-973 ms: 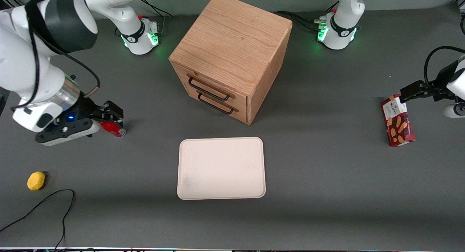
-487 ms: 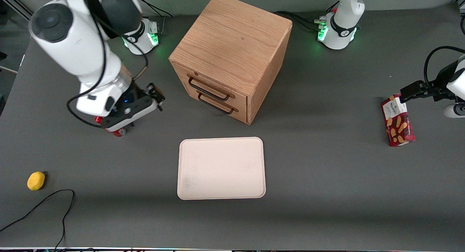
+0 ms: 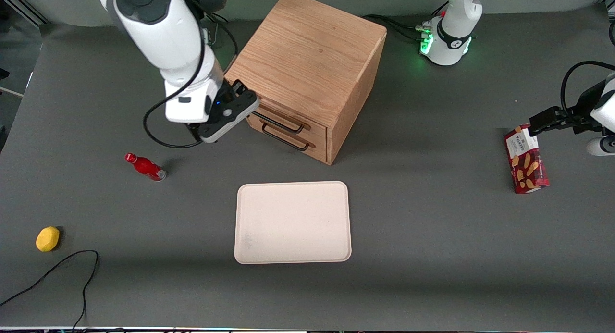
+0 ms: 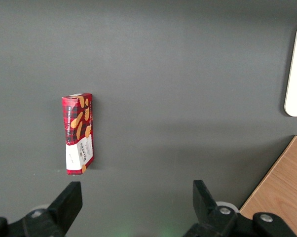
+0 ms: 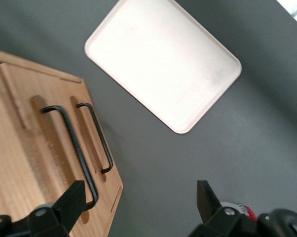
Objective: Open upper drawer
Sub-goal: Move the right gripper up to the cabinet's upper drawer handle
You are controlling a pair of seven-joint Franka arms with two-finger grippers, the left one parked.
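The oak cabinet [image 3: 307,59] stands in the middle of the table with both drawers shut flush. The upper drawer [image 3: 288,117] [image 5: 37,143] carries a thin black bar handle [image 3: 283,126] [image 5: 72,148], with the lower drawer's matching handle [image 3: 288,140] [image 5: 96,138] just beneath. My right gripper [image 3: 245,96] [image 5: 136,207] hovers in front of the upper drawer, at the handle's end toward the working arm. It is open and holds nothing. One finger [image 5: 64,202] overlaps the handle's end in the right wrist view, and the other finger [image 5: 207,197] is over bare table.
A cream tray [image 3: 292,222] [image 5: 163,59] lies nearer the front camera than the cabinet. A red bottle [image 3: 145,166] and a yellow fruit [image 3: 47,239] lie toward the working arm's end, beside a loose cable [image 3: 57,275]. A red cookie box [image 3: 525,160] [image 4: 78,133] lies toward the parked arm's end.
My right arm has swung from over the red bottle across to the cabinet's front, bringing the gripper to the upper handle's end. The bottle stays lying on the table.
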